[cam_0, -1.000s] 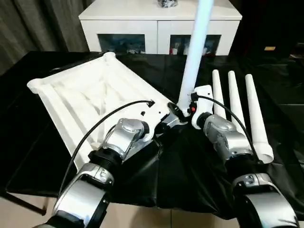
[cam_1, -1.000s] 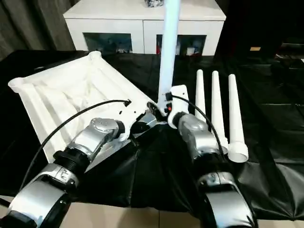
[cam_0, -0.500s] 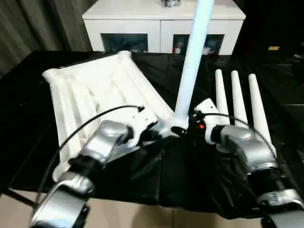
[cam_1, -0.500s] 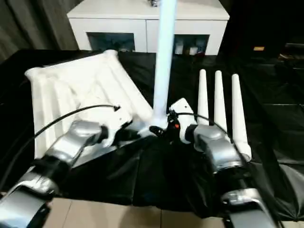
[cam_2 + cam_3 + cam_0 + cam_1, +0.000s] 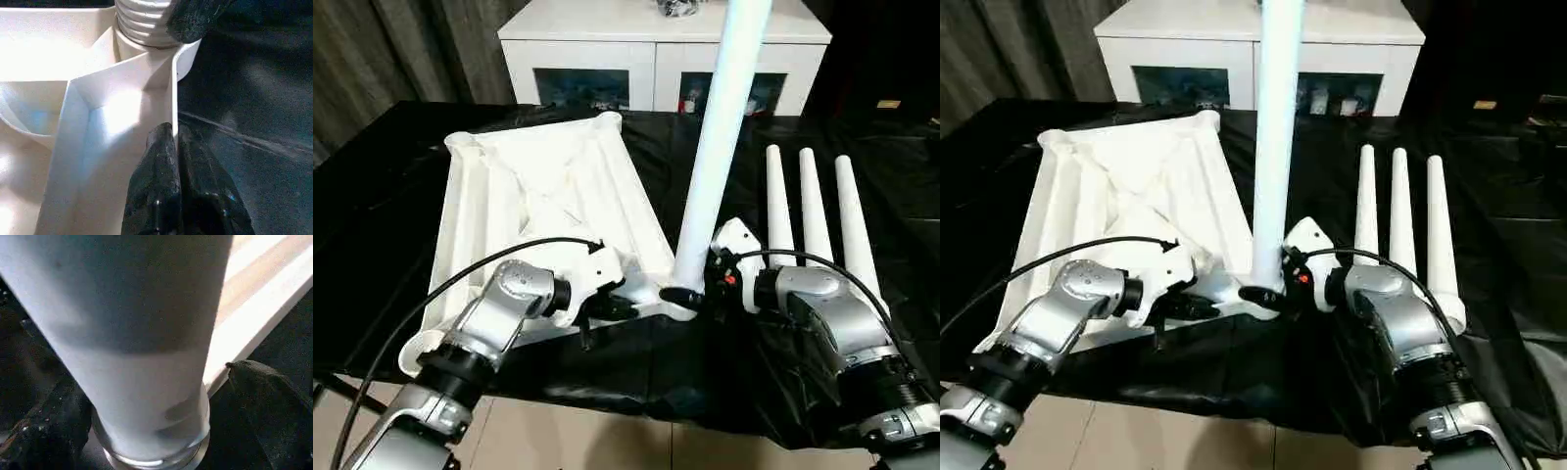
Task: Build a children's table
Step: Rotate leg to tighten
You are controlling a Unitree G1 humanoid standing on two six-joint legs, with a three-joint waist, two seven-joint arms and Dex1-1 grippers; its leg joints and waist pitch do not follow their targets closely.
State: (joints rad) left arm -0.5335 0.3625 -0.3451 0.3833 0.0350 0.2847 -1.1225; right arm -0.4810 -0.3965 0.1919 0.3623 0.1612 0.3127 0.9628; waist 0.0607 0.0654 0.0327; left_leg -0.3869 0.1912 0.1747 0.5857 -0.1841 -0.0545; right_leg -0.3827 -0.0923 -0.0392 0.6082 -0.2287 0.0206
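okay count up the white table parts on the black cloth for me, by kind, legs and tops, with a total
Table top, upside down: 1
Leg standing in the top's corner socket: 1
Loose legs lying side by side on the cloth: 3
Total: 5 parts

We observe silver forearms [image 5: 499, 313], white wrist housings [image 5: 732, 245], looping black cables [image 5: 440, 294], black end effector fingers [image 5: 171, 196] and a red indicator [image 5: 728, 278].

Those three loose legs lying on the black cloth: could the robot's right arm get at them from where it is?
Probably yes. The three loose legs lie just beside the right gripper, with nothing between; but its open fingers sit around the upright leg.
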